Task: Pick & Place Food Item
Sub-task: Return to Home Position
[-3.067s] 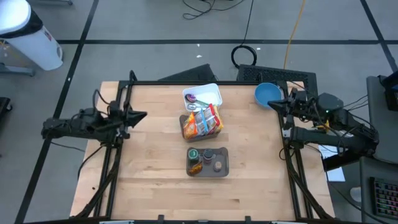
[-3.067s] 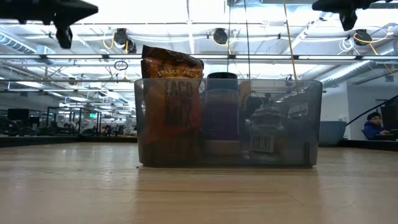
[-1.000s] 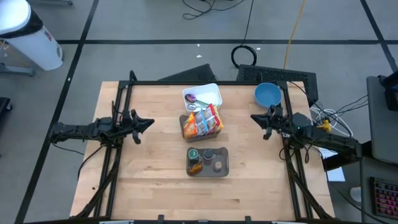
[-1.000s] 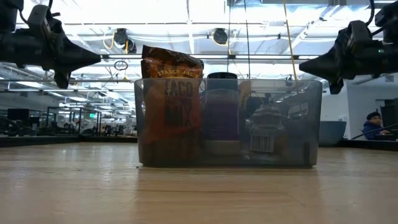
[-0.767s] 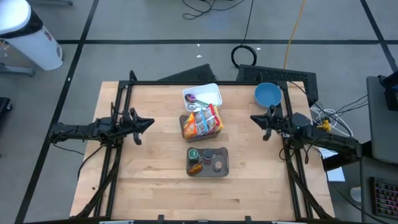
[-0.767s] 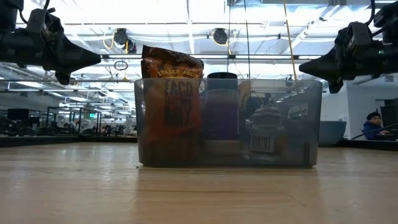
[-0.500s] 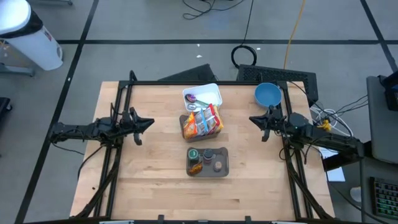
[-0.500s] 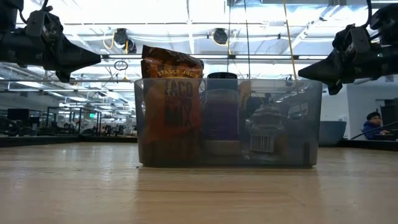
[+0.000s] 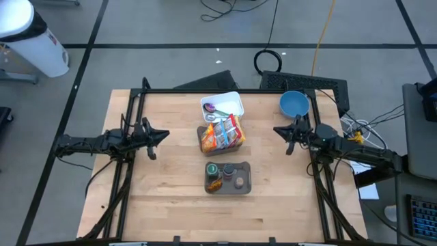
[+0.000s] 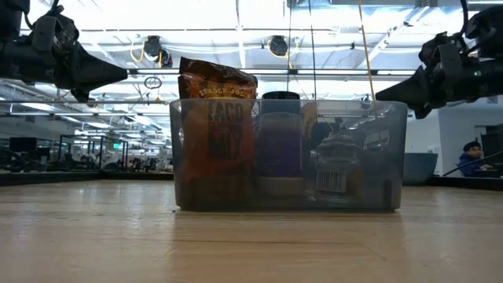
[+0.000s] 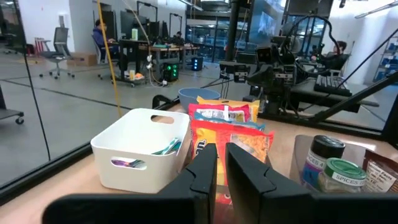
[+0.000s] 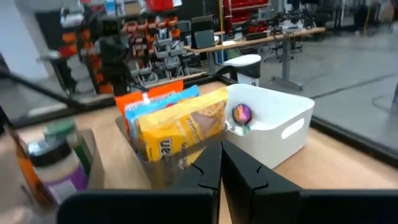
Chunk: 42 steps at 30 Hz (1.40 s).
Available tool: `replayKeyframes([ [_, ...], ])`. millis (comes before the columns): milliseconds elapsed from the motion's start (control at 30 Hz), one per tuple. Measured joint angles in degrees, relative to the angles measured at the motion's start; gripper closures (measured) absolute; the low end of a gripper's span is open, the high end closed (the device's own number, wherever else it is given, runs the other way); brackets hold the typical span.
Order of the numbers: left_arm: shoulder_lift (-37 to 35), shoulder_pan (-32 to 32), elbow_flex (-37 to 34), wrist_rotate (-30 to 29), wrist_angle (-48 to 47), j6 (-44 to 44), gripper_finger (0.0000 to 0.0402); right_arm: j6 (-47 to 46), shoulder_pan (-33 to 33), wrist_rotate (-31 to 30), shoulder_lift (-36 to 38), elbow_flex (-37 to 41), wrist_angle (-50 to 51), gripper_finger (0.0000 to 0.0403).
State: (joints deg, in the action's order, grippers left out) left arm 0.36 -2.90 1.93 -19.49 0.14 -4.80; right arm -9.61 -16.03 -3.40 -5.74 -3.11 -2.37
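Colourful snack bags (image 9: 222,133) stand upright in a clear bin at the table's middle; they also show in the left wrist view (image 11: 227,134) and the right wrist view (image 12: 180,124). A grey bin (image 9: 240,184) nearer the front edge holds jars and a taco-mix bag (image 10: 216,134). Behind the snack bags stands a white bin (image 9: 232,102) with spoons. My left gripper (image 9: 166,133) hovers level at the table's left, pointing at the snack bags, its fingers all but together (image 11: 221,152). My right gripper (image 9: 276,130) hovers level at the right, shut (image 12: 221,152), pointing the opposite way. Neither holds anything.
A blue bowl (image 9: 293,103) sits at the far right corner, just behind my right gripper. Black frame rails (image 9: 133,164) run along the table's left and right sides. Bare wood lies between each gripper and the bins, and along the front edge (image 9: 218,219).
Both grippers have moved down. In the low view my right gripper's tip now sits much lower. The bins and their contents have not moved.
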Motion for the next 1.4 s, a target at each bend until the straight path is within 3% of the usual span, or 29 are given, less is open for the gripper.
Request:
replayKeyframes([
  [200,0.0,0.0,0.0,0.0,0.0,0.0,0.0362,5.2,0.0,0.5,-0.6,0.0,3.7,0.0403],
  [1400,0.0,0.0,0.0,0.0,0.1,0.1,0.0362,3.2,0.0,0.4,-1.6,0.0,-0.8,0.0403],
])
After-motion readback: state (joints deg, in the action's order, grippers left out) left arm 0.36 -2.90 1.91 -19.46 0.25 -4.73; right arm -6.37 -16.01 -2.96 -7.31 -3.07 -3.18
